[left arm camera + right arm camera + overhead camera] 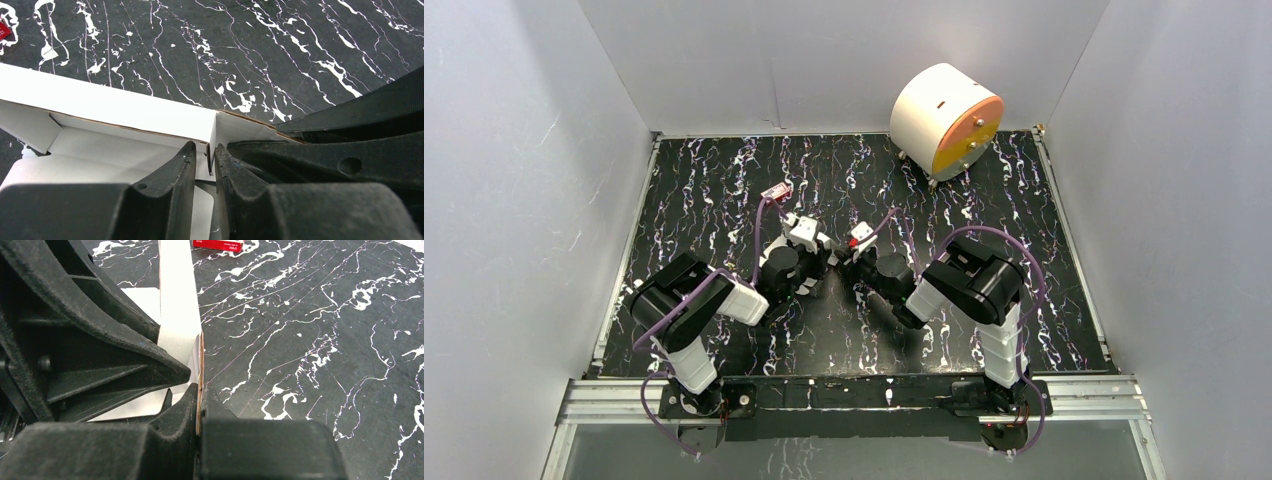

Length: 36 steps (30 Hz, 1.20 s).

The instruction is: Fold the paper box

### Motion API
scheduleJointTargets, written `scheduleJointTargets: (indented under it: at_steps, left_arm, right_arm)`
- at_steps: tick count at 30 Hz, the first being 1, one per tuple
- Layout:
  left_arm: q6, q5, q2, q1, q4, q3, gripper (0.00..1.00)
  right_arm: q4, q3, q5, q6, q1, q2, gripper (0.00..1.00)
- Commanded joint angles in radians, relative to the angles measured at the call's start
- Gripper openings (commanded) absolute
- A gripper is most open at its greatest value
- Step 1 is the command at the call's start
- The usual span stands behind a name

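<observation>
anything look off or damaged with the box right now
Nothing stands out. The box is half-folded, with no tears or crushing in view. The left gripper is open around a flap and the right gripper pinches a flap near one corner. A red item lies loose beyond it.

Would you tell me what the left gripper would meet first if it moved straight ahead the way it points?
Probably the white cardboard paper box: its wall stands right before the left gripper, whose fingers are open around a flap.

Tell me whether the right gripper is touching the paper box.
Touching. The right wrist view shows the right gripper pinching an edge of the paper box, no gap visible.
</observation>
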<state>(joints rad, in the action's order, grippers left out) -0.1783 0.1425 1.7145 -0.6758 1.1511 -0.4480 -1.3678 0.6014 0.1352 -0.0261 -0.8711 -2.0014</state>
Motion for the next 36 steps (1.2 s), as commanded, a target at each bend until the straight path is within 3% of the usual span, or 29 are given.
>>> scheduleJointTargets:
  at_steps: [1, 10, 19, 27, 36]
  left_arm:
    - [0.030, 0.002, -0.056, 0.005, 0.009, 0.028, 0.22]
    - [-0.001, -0.043, -0.116, 0.004, 0.011, 0.082, 0.38]
    - [0.130, -0.077, -0.125, -0.034, 0.029, 0.131, 0.58]
    - [0.247, -0.049, -0.040, -0.067, 0.161, 0.123, 0.65]
    - [0.333, 0.019, 0.063, -0.088, 0.255, 0.091, 0.65]
  right_arm:
    - [0.085, 0.008, 0.012, -0.023, -0.008, 0.027, 0.00]
    - [0.158, -0.004, 0.028, -0.081, -0.020, 0.084, 0.00]
    - [0.199, -0.013, 0.029, -0.099, -0.020, 0.112, 0.00]
    - [0.213, -0.018, 0.021, -0.100, -0.020, 0.129, 0.00]
    - [0.215, -0.018, -0.004, -0.094, -0.019, 0.134, 0.00]
